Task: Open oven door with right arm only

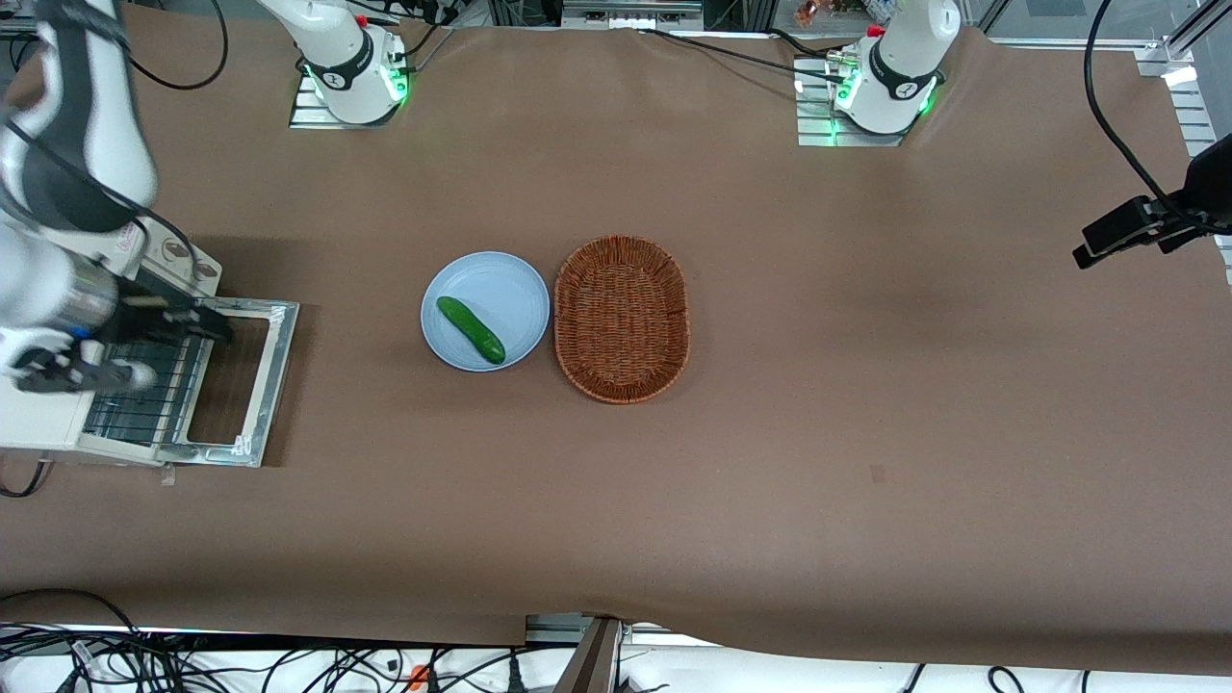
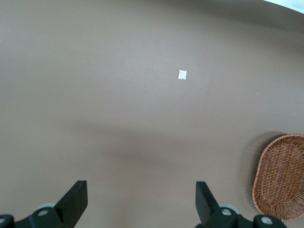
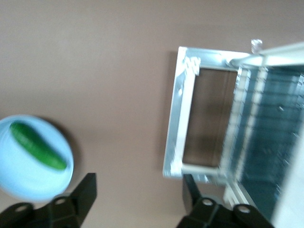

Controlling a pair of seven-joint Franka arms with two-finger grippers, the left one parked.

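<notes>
Silver-framed glass oven door (image 1: pixel 236 385) lies flat open on the table
Black gripper (image 1: pixel 197 322) hovers high above its hinge end, fingers spread wide, holding nothing

- My right arm (image 1: pixel 67 164) reaches in from the working end of the table, its white links folded down and the wrist turned sideways.
- My gripper (image 1: pixel 214 325) sits at the end of that wrist, black, held high and pointing down at the table.
- My fingers (image 3: pixel 86 191) stand spread, a wide gap between the two, and nothing is held between them.
</notes>
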